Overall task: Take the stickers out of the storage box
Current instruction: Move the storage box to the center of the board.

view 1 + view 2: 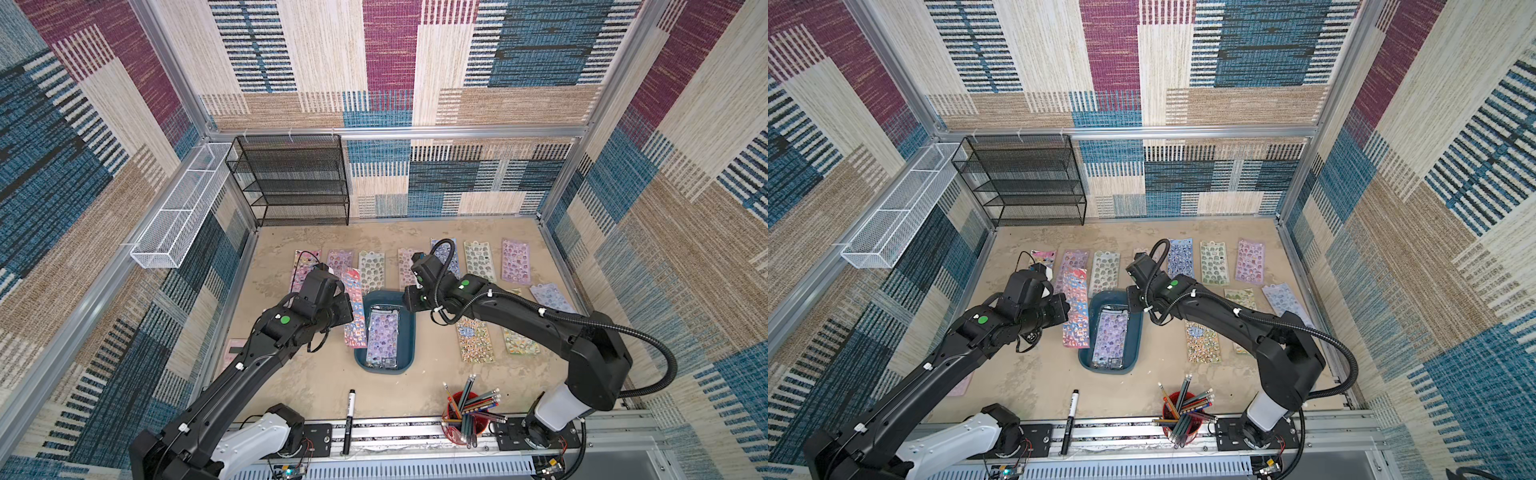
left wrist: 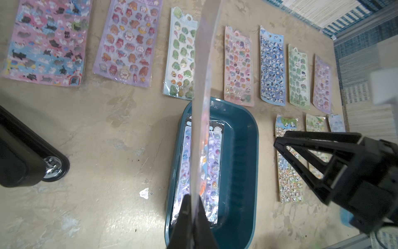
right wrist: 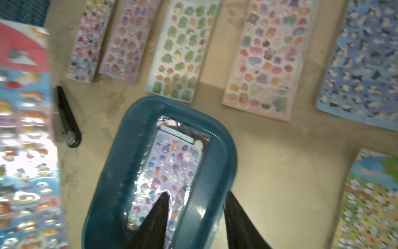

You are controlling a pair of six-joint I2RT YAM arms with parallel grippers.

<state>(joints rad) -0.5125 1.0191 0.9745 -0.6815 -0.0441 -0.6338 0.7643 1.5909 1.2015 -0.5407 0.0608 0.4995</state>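
Note:
The teal storage box (image 1: 409, 345) (image 1: 1136, 340) sits mid-table with a lilac sticker sheet (image 1: 382, 338) (image 3: 172, 163) lying flat inside. My left gripper (image 2: 193, 197) is shut on a red-and-blue sticker sheet (image 1: 355, 307) (image 2: 204, 75), held by the middle of its long edge just left of the box. In the left wrist view that sheet is edge-on above the box (image 2: 243, 172). My right gripper (image 3: 197, 192) (image 1: 409, 299) is open over the box's far right rim with nothing between its fingers. Several more sticker sheets (image 1: 515, 259) (image 1: 1104, 272) lie on the table behind and to the right of the box.
A black marker (image 1: 349, 419) and a red cup of pencils (image 1: 467, 411) are at the table's front edge. At the back left stands a black mesh rack (image 1: 291, 183), and a white wire basket (image 1: 178, 208) hangs on the left wall.

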